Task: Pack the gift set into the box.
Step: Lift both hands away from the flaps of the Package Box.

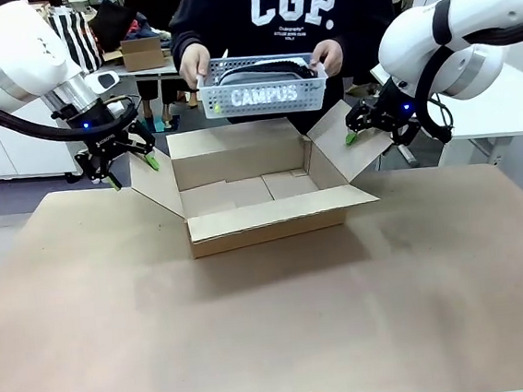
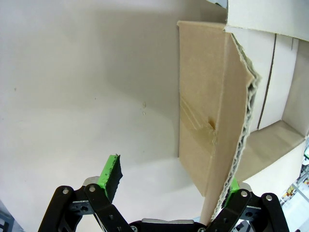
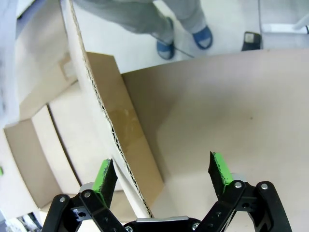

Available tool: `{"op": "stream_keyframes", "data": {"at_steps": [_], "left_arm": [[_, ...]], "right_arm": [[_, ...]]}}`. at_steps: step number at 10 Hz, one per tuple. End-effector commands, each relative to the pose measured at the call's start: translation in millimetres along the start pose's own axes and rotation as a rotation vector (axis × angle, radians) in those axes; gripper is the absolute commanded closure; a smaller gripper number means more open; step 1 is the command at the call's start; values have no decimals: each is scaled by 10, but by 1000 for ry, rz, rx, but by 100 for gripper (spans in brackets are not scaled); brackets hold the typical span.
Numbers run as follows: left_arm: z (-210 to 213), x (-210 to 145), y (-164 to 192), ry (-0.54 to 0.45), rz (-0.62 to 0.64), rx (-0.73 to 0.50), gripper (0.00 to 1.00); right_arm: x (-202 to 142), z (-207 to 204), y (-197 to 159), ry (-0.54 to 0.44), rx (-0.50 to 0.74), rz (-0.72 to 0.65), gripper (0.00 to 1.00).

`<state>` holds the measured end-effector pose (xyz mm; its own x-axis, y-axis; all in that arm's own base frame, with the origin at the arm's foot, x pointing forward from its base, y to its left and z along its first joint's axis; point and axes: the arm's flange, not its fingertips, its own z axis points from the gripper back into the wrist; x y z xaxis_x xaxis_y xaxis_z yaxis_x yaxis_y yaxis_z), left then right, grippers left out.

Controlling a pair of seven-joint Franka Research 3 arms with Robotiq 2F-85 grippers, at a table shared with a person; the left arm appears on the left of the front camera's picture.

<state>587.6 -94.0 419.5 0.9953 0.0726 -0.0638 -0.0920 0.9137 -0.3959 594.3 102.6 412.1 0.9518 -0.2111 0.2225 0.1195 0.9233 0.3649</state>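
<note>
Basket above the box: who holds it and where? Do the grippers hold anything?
The person's hands hold the basket by its two ends. The left gripper is open astride the left flap, right gripper open astride the right flap; neither clamps.

The box (image 1: pixel 264 225) mouth gapes open from above. The left gripper (image 1: pixel 133 171) straddles the left flap (image 1: pixel 155 192), the right gripper (image 1: pixel 359 133) the right flap (image 1: pixel 350 150), crowding both sides; the gift set (image 1: pixel 266 94) hangs just above the far flap (image 1: pixel 228 139); the near side is free
</note>
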Motion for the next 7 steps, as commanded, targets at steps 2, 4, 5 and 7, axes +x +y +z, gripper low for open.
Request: {"op": "stream_keyframes", "data": {"at_steps": [2, 4, 5, 7], "left_arm": [[-8, -15, 6, 2, 3, 20, 0], [-8, -15, 6, 2, 3, 20, 0], [-8, -15, 6, 2, 3, 20, 0], [-8, -15, 6, 2, 3, 20, 0]], "right_arm": [[20, 22, 15, 1, -12, -11, 0], [20, 22, 15, 1, -12, -11, 0], [20, 22, 15, 1, -12, -11, 0], [20, 22, 15, 1, -12, -11, 0]]}}
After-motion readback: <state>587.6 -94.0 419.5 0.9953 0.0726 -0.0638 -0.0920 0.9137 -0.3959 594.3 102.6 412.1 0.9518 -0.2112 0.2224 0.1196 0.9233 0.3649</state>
